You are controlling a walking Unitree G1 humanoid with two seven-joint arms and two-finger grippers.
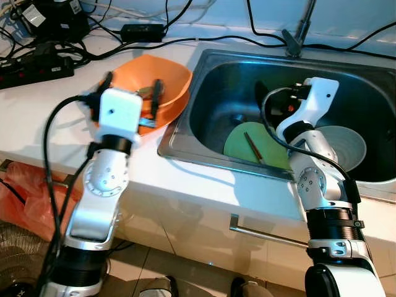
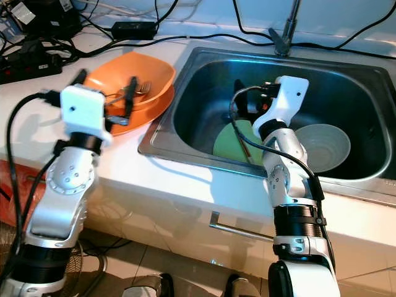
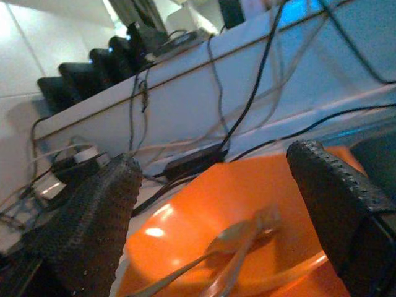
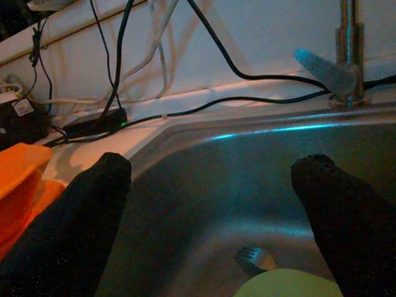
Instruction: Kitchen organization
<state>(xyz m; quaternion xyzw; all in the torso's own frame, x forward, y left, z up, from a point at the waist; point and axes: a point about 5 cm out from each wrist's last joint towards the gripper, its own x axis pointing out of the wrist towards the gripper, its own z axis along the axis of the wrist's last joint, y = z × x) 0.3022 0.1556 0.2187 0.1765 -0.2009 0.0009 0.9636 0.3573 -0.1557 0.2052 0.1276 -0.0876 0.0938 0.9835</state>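
The left gripper is hovering over the orange bowl on the white surface, its fingers spread wide and holding nothing. The bowl is sitting on an orange plate just beside the sink, and a metal fork and spoon are lying inside it, between the open fingers in the left wrist view.

The right gripper is held level above the sink, also wide open and empty. Below it a green plate is lying flat on the sink floor with a thin utensil across it, and a grey bowl is resting just beside the plate. A fork's tines are peeking out at the green plate's edge in the right wrist view.

The cutlery will probably be light, stiff and slippery (thin handles tend to skid away from broad pads), so pinching across both handles near the middle seems safest. The orange bowl looks like light plastic, best taken by its rim. The green plate is lying flat against steel, which offers little purchase; lifting at its raised edge will likely be needed. The grey bowl may be ceramic, so heavier and breakable.
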